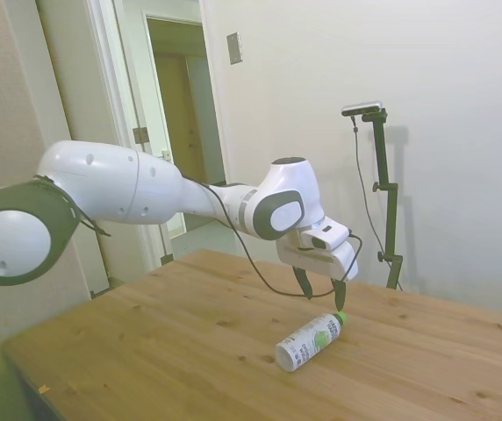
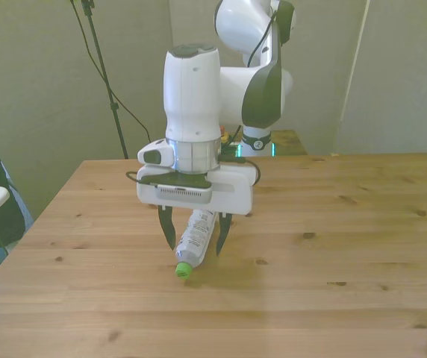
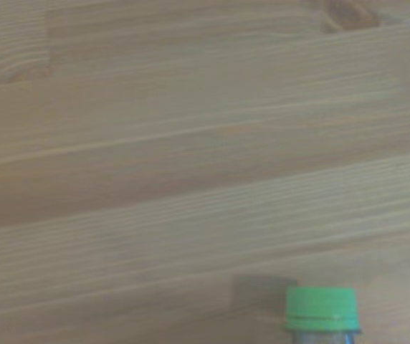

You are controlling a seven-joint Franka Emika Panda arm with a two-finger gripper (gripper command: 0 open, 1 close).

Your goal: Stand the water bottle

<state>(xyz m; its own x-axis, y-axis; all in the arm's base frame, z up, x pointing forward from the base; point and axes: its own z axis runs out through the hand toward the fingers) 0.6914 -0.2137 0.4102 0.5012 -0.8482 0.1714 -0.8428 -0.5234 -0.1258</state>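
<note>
- Lying on its side on the bench (image 2: 363,246), the water bottle (image 2: 196,233) points its green cap (image 2: 184,270) out past the gripper (image 2: 195,239), with its base back under the wrist.
- The gripper hangs spread wide, one finger on each side of the bottle's upper body, holding nothing; whether the fingers touch it is unclear.

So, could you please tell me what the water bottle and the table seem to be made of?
The water bottle looks like plastic: glossy white printed label, smooth green cap. The table looks like light wood, apparently pine, with visible planks, grain and knots, matte finish.
</note>
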